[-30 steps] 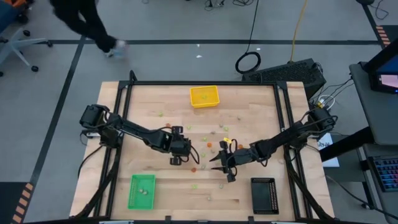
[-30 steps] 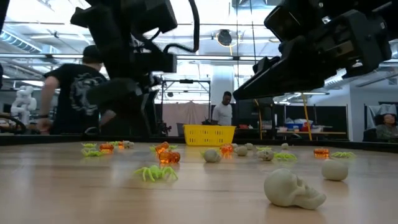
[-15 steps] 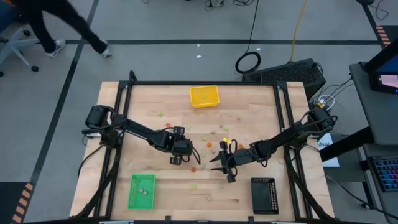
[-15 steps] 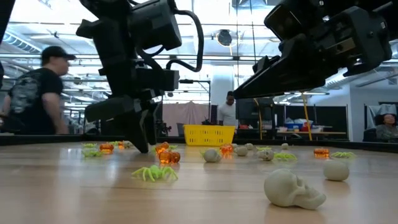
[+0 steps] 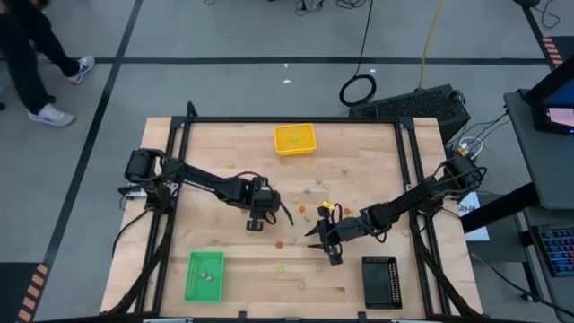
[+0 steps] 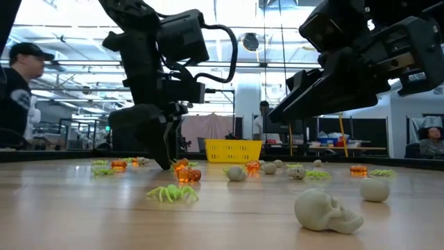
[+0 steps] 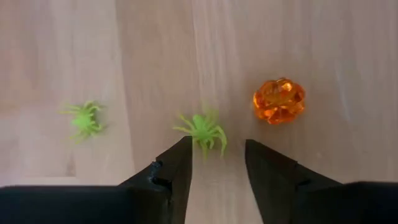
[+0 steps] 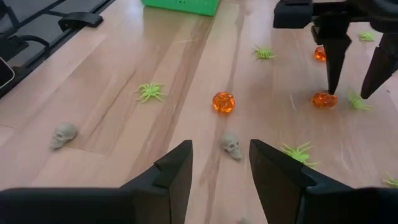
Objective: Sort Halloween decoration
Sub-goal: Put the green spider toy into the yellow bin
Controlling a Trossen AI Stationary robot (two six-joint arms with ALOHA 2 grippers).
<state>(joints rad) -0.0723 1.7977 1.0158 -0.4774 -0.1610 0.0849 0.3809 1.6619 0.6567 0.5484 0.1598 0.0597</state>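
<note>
Wooden table (image 5: pixel 224 144): both jaws parted and empty, left over a green spider (image 7: pixel 203 129)

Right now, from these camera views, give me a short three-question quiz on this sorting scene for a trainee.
1. True or false: the left arm's jaws stand open, with a green spider lying just ahead of their tips.
2. What lies just ahead of the gap between the right arm's jaws? A a bat; B a skull; C a cup.
3. Fill in: the tray behind the pieces in the low view is ___.
Key: 1 true; 2 B; 3 yellow.
</note>
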